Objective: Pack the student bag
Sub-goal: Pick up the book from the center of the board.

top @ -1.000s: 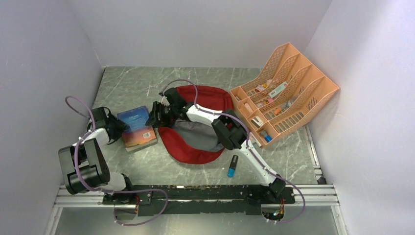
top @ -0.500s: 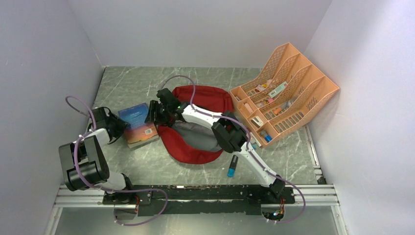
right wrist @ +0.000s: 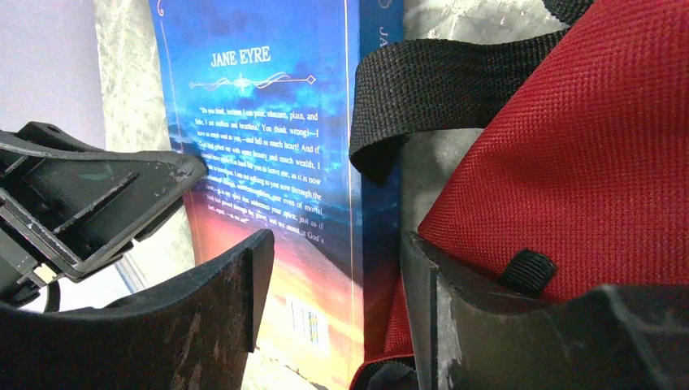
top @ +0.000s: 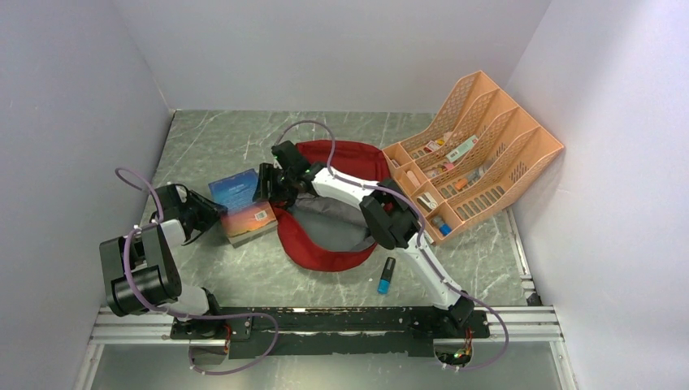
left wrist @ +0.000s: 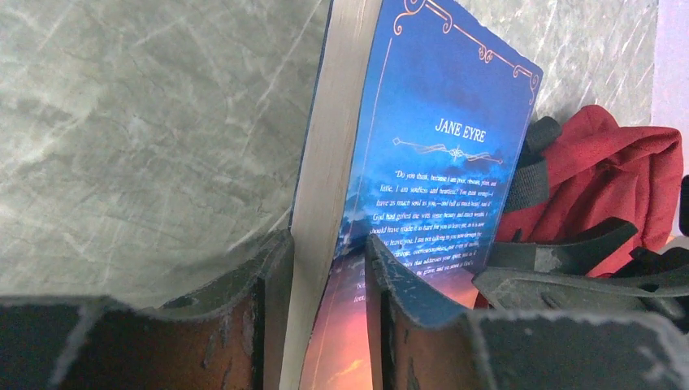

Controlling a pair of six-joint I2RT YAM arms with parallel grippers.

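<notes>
Since a second ago the book (top: pixel 246 205) has shifted right toward the bag, and the left gripper (top: pixel 203 213) has followed it in from the left. That left gripper is clamped on the book's left long side, near the middle. In its wrist view one finger (left wrist: pixel 244 325) presses the page edge and the other lies on the back cover, while the volume lies about flat. Just right of it, the right gripper (top: pixel 266 185) hangs at the book's spine edge with its jaws parted, holding nothing. In its own camera the spine shows in the gap between its fingers, and I cannot tell whether either one touches it. Next comes the student bag (top: pixel 321 253), lying on the table (top: pixel 203 138) with its grey-lined mouth turned up and its left rim just beside the spine. The next move seems to turn on this relation: the mouth lies directly right of the left hand, and the book's long axis runs roughly along that rim. The left arm has the hold, while the right arm is nearer the opening. Farther right lie a blue marker (top: pixel 386 276) and the peach organiser (top: pixel 487 138), well apart from the book.
</notes>
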